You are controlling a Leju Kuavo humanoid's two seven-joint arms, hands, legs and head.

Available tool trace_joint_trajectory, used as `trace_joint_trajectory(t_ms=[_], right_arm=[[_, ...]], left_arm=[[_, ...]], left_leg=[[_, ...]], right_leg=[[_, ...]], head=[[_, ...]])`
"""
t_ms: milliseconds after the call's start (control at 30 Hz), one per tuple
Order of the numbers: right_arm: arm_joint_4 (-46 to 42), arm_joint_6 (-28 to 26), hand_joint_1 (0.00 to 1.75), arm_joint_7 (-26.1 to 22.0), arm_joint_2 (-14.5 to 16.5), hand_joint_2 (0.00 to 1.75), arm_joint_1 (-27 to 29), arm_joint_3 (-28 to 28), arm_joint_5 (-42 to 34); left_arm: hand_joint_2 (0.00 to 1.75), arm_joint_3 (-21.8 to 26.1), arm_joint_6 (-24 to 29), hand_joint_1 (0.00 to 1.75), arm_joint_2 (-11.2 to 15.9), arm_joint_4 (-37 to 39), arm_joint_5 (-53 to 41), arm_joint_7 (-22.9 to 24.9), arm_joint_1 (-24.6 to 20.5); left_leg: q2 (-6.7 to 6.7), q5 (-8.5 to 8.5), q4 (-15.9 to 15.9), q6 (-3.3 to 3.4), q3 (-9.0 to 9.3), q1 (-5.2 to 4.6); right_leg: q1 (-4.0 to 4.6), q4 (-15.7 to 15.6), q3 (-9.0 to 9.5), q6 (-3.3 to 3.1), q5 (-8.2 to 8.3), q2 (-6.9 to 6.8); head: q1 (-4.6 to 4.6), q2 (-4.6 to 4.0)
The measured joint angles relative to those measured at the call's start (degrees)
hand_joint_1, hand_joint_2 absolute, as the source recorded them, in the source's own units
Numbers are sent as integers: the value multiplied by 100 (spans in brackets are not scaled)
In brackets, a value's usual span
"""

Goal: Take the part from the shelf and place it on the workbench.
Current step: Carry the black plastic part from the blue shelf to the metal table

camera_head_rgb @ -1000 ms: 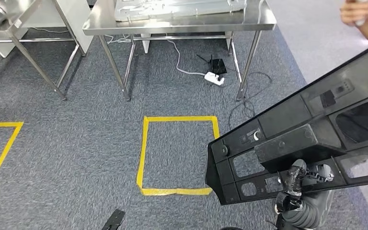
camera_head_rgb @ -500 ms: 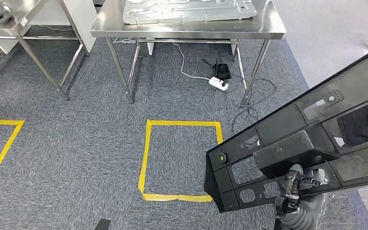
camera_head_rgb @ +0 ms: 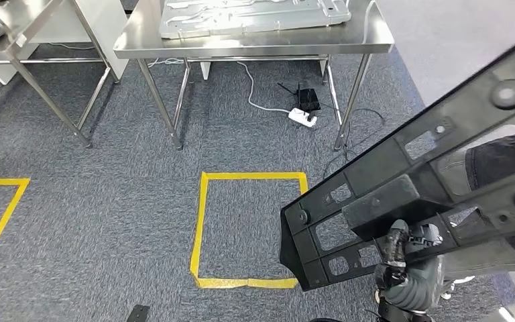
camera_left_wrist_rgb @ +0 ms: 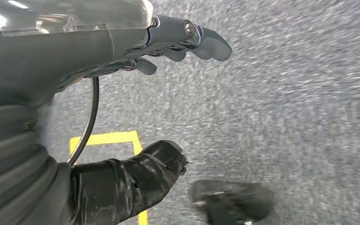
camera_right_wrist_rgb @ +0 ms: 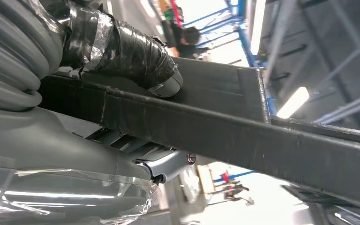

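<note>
A long black plastic part (camera_head_rgb: 416, 181) with cut-out windows slants across the right of the head view, its low end near the yellow floor square. My right hand (camera_head_rgb: 406, 251) grips it from below at a thick ridge. In the right wrist view the taped thumb (camera_right_wrist_rgb: 126, 51) presses on the part's black bar (camera_right_wrist_rgb: 243, 131) and the fingers wrap under it. My left hand (camera_left_wrist_rgb: 168, 93) hangs over the carpet, fingers apart, holding nothing. The steel workbench (camera_head_rgb: 369, 41) stands ahead with a grey metal panel (camera_head_rgb: 255, 15) lying on it.
A yellow tape square (camera_head_rgb: 204, 228) marks the carpet ahead, another (camera_head_rgb: 0, 215) at the left. A second steel table (camera_head_rgb: 20, 30) stands at the far left. A power strip and cables (camera_head_rgb: 302, 115) lie under the workbench. A person's dark trouser leg (camera_head_rgb: 503, 157) shows behind the part.
The whole view has shifted as the camera moved. The part has tilted steeper and its low end sits slightly further left. A person's hand at the top right has gone; a trouser leg now shows.
</note>
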Motion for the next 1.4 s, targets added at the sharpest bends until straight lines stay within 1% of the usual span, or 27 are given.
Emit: trace_joint_trajectory(t_ms=[33,67,133,233,267,333,367,400,433,500,567,633,733,767,833,867,900,933,967,1000,1033,1067,1100,1200,1267,1367,1400], right_arm=[[3,-9,175,60,-9,175,-1,-12,10],[9,-21,175,95,-18,175,-2,-25,22],[25,-33,175,77,-32,175,-2,-49,44],[31,38,175,-79,-78,175,-5,-109,50],[30,89,175,-126,-95,175,-17,-141,47],[31,228,175,-125,-119,175,-59,-204,30],[36,324,175,-78,-128,175,-91,-231,14],[45,427,175,-13,-138,175,-130,-254,-6],[58,533,175,59,-144,175,-175,-273,-25],[99,707,175,187,-149,175,-269,-292,-53],[150,820,175,279,-149,175,-349,-292,-64],[200,873,175,323,-149,175,-424,-288,-74],[280,925,175,329,-138,175,-577,-273,-145],[318,979,175,309,-122,175,-649,-254,-204],[426,1132,175,235,-67,175,-794,-198,-343],[498,1213,175,183,-35,175,-849,-162,-410],[571,1266,175,124,0,175,-882,-128,-460],[644,1297,175,56,39,175,-900,-93,-503],[712,1311,175,-24,84,175,-908,-57,-536],[768,1308,175,-108,128,175,-915,-28,-558],[814,1288,175,-189,172,175,-925,0,-570],[851,1254,175,-255,211,175,-936,29,-572],[881,1211,175,-306,240,175,-945,56,-573],[954,1098,175,-380,281,175,-947,120,-579],[1004,1052,175,-404,293,175,-944,138,-581],[1091,1001,175,-435,309,175,-920,160,-582],[1125,991,175,-441,310,175,-907,169,-582]], left_arm=[[175,6,-17,0,-7,0,16,58,8],[175,15,-31,0,-17,0,31,113,10],[175,40,-42,0,-49,0,80,191,20],[175,61,-20,0,-110,0,158,139,73],[175,66,-13,0,-124,0,172,91,81],[175,82,-8,0,-131,0,188,3,75],[175,90,-6,0,-131,0,198,-38,72],[175,96,-1,0,-130,0,214,-76,75],[175,100,6,0,-130,0,228,-113,81],[175,108,27,0,-130,0,251,-167,95],[175,128,56,0,-126,0,259,-202,89],[175,158,100,0,-114,0,268,-234,77],[175,189,203,0,-49,0,296,-336,73],[175,199,250,0,-28,0,316,-387,68],[175,230,342,0,2,0,365,-469,57],[175,248,378,0,28,0,387,-482,54],[175,261,404,0,60,0,397,-473,55],[175,269,426,0,98,0,405,-449,58],[175,275,445,0,144,0,410,-418,63],[175,280,461,0,190,0,414,-388,65],[175,290,474,0,235,0,419,-358,60],[175,305,480,0,278,0,425,-330,50],[175,322,482,0,314,0,430,-307,40],[175,348,480,0,383,0,443,-255,54],[175,349,468,0,409,0,453,-251,67],[175,373,437,0,431,0,501,-310,68],[175,384,427,0,432,0,522,-331,74]], left_leg=[[-1,124,-318,37,136,-19],[-2,161,-503,71,220,-39],[-8,110,-601,127,271,-71],[-4,111,-739,217,408,-24],[2,105,-782,252,464,-11],[7,57,-804,312,532,-26],[6,28,-803,328,563,-36],[3,-3,-802,335,602,-47],[-1,-36,-801,333,649,-55],[-11,-117,-792,313,746,-65],[-25,-205,-766,265,791,-87],[-32,-257,-762,210,798,-95],[-20,-362,-617,103,772,-83],[-15,-464,-383,56,655,-69],[-8,-702,337,-24,212,-16],[-8,-762,659,-51,-27,9],[-7,-713,816,-72,-193,30],[-6,-547,762,-87,-255,46],[-5,-280,496,-100,-210,59],[-4,-5,114,-106,-95,67],[-5,171,-229,-102,35,56],[-7,251,-479,-73,144,39],[-10,235,-603,-35,209,19],[-21,124,-687,115,314,12],[-25,77,-711,199,408,23],[-25,-6,-716,284,514,-2],[-27,-44,-716,300,561,-22]], right_leg=[[5,-10,31,28,-30,2],[6,-29,47,62,-48,2],[10,-83,75,138,-67,0],[29,8,97,230,-159,-33],[36,237,-8,241,-264,-45],[43,964,-432,242,-539,-49],[43,1273,-643,241,-606,-49],[43,1406,-771,239,-566,-49],[44,1322,-788,231,-411,-49],[52,657,-557,185,69,-49],[73,57,-293,135,300,-49],[91,-89,-207,100,262,-42],[49,-141,-136,31,236,-30],[30,-163,-98,7,223,-33],[18,-177,-42,-23,175,-42],[12,-177,-11,-25,143,-43],[4,-176,33,-18,106,-42],[-8,-176,89,-5,62,-41],[-22,-176,160,14,13,-39],[-35,-179,219,41,-40,-37],[-40,-186,267,76,-91,-38],[-40,-202,301,118,-134,-37],[-36,-227,329,158,-160,-37],[-27,-226,454,260,-173,-39],[-24,91,327,286,-322,-42],[17,1155,-358,268,-680,-43],[34,1351,-549,251,-685,-42]], head=[[0,0],[4,0],[4,0],[20,0],[34,0],[61,0],[69,0],[72,0],[72,0],[73,0],[69,0],[65,0],[51,0],[41,0],[15,0],[18,0],[15,0],[16,0],[15,0],[15,0],[12,0],[8,0],[8,0],[14,0],[31,0],[49,0],[50,0]])
